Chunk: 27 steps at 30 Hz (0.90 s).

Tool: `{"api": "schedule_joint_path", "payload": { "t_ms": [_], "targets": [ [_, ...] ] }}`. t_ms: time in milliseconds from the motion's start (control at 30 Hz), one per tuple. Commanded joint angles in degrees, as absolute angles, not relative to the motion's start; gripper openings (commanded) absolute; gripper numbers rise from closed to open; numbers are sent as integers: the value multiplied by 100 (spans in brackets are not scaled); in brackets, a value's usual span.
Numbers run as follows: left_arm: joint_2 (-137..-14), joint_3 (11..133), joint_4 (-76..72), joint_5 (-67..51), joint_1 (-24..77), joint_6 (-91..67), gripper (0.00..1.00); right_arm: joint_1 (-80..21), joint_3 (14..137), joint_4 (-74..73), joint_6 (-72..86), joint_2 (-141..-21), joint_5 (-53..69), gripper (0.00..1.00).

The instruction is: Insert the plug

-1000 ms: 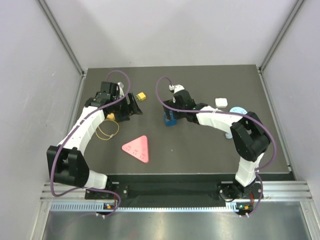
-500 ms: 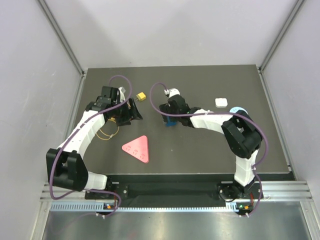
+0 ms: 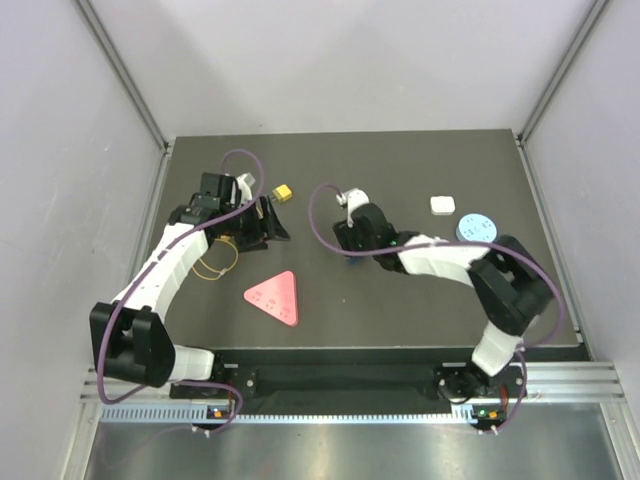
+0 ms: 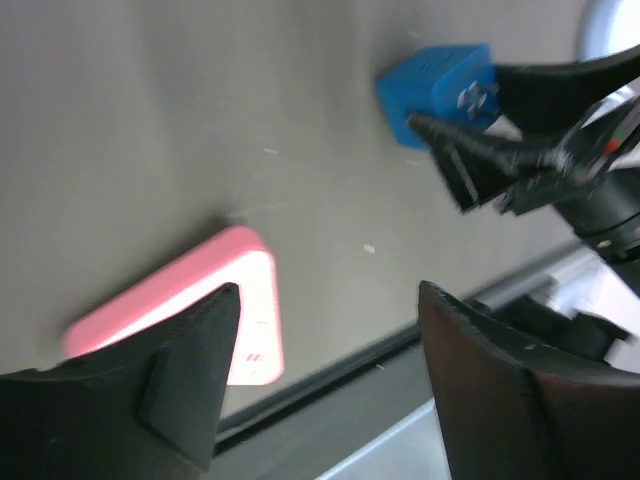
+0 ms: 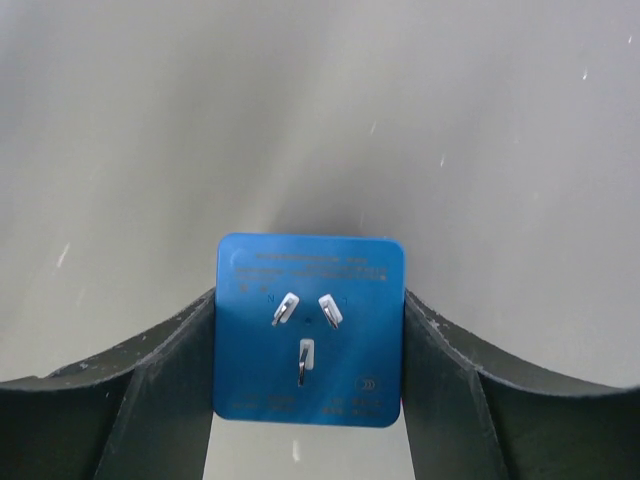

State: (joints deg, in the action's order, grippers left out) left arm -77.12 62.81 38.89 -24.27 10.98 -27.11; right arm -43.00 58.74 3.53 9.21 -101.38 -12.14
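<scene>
The right end effector (image 5: 310,300) pinches the blue plug (image 5: 310,335) by two opposite sides, prongs facing the wrist and the grey surface (image 5: 300,120) beyond, while the left end effector (image 4: 328,293) hangs spread and empty above a pink triangle (image 4: 200,300).

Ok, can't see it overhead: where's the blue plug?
The blue plug sits mid-table between the right gripper's fingers (right wrist view), right of the pink triangle.

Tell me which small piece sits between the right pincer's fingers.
The blue plug, prongs up, framed by the right pincer; the pink triangle, yellow block and white block lie apart.
</scene>
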Motion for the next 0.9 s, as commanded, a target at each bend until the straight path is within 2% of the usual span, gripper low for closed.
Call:
{"api": "schedule_joint_path", "payload": {
  "t_ms": [0, 100, 333, 633, 867],
  "targets": [
    [-7708, 6284, 3429, -3540, 1125, -2838, 77, -4412, 5301, 993, 448, -8905, -476, 2],
    [-7664, 6267, 3199, -4051, 1239, -2979, 85, -4456, 4800, 1186, 422, -8053, 296, 0],
    [-7857, 6205, 2655, -4825, 1942, -3497, 91, -4684, 4588, 1310, 519, -6962, 1160, 0],
    [-7664, 5863, 1504, -5071, 2232, -4464, 92, -4922, 4746, 1186, 501, -6733, 1274, 0],
    [-7805, 5503, 1188, -5115, 2329, -4746, 86, -4975, 4562, 1441, 598, -6583, 1283, 0]
  ]
}}
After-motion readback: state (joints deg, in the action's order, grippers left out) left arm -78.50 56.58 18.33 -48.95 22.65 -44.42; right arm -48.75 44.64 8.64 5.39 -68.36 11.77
